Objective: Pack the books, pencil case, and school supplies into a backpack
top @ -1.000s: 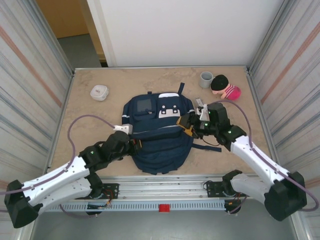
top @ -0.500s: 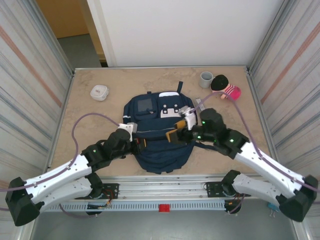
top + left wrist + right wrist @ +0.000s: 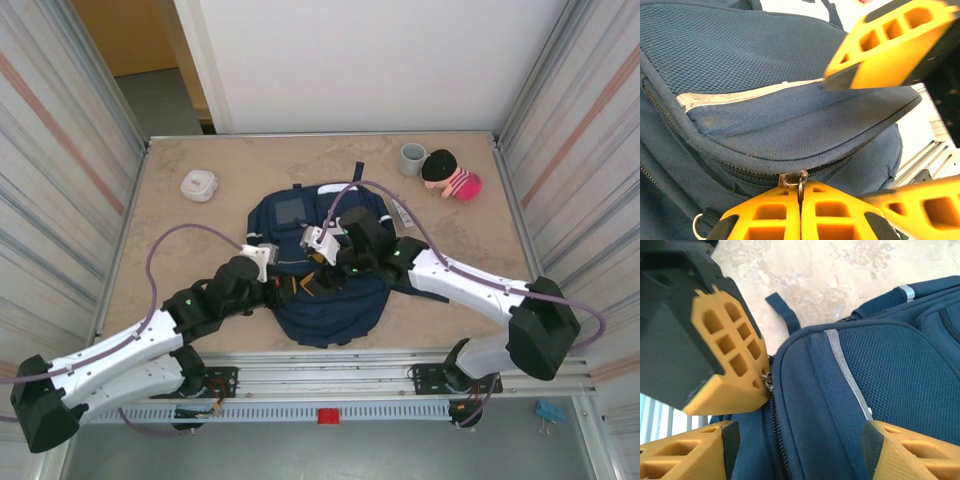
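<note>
**Backpack zip: left gripper clamped on the pull, right gripper spread over the top panel**

1. Backpack. The navy backpack [image 3: 330, 308] lies flat at the centre of the table [image 3: 250, 165], between the two arms. Its front pocket faces up, with the white patches [image 3: 340, 216] toward the far side.

2. Left gripper. The left arm reaches in from the near left. The left gripper [image 3: 800, 192] is fully closed. Its two orange fingers are pressed together on the metal zipper pull [image 3: 798, 179], at the left near part of the backpack. In the right wrist view, the same pull sits at the tip of the left gripper's finger, on the zip line.

3. Right gripper. The right arm crosses from the near right over the bag. The right gripper [image 3: 800, 437] stands wide and holds nothing, with one finger on each side of the thin pale stripe [image 3: 845, 370] that edges the mesh panel. In the left wrist view, one of its fingers lies above that panel, close to the stripe, and the other sits lower, toward the near right. Whether either finger touches the fabric cannot be told.

4. Other items. A narrow grey-white bar [image 3: 403, 215] lies on the table just beside the backpack's far right corner. A rounded white box [image 3: 199, 185] sits far left, well apart from the bag. A grey cup [image 3: 412, 159] and a plush doll [image 3: 450, 176] stand just beside each other at the far right.
</note>
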